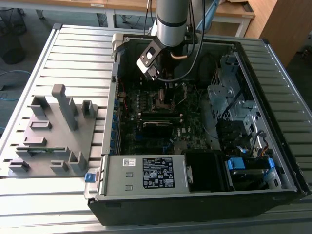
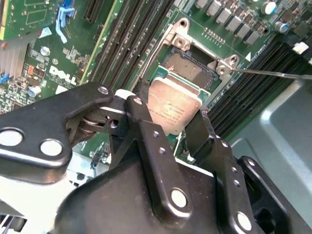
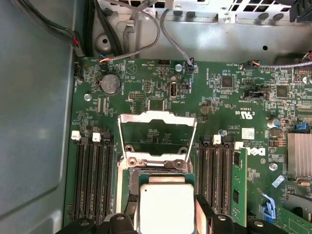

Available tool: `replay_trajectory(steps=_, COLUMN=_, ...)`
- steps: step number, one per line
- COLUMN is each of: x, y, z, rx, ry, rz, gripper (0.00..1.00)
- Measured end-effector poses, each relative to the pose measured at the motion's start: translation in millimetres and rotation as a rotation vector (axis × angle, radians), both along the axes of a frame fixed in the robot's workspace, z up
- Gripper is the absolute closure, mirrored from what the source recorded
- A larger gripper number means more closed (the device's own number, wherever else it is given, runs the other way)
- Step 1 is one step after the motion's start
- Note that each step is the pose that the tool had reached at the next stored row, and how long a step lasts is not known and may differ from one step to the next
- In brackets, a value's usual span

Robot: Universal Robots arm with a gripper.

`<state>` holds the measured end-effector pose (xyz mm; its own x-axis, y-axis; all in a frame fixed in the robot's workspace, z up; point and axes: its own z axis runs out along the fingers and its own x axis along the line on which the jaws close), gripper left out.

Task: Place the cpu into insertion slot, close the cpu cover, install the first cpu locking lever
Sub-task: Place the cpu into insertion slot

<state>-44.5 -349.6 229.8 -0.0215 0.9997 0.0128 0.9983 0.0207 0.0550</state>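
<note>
In both wrist views my gripper [image 2: 170,117] [image 3: 165,219] is shut on the cpu [image 2: 173,109] [image 3: 165,207], a flat silver-grey square held by two opposite edges between the black fingers [image 2: 142,109]. The chip hangs just above the insertion slot [image 2: 191,69] [image 3: 132,187] and covers part of its dark centre. Beyond the slot, the cpu cover [image 3: 157,119] stands swung open as a silvery frame. A thin wire locking lever [image 2: 273,73] sticks out beside the socket. In the exterior view the arm reaches down into the open computer case [image 1: 265,195], with the gripper [image 1: 159,76] above the socket [image 1: 163,100].
Black memory slots [image 3: 95,180] flank the socket on both sides, and one green memory module [image 3: 238,190] stands in them. Cables [image 3: 168,36] run along the case wall. A grey fixture block [image 1: 53,131] sits at the exterior view's left. The power supply [image 1: 146,173] and drive cage [image 1: 229,92] hem in the board.
</note>
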Motion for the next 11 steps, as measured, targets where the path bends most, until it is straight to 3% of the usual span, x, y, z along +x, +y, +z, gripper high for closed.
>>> replay_trajectory(steps=11, x=-2.9, y=2.2, z=-9.7, rx=0.0003, ry=0.0001, rz=-0.001, gripper=0.46)
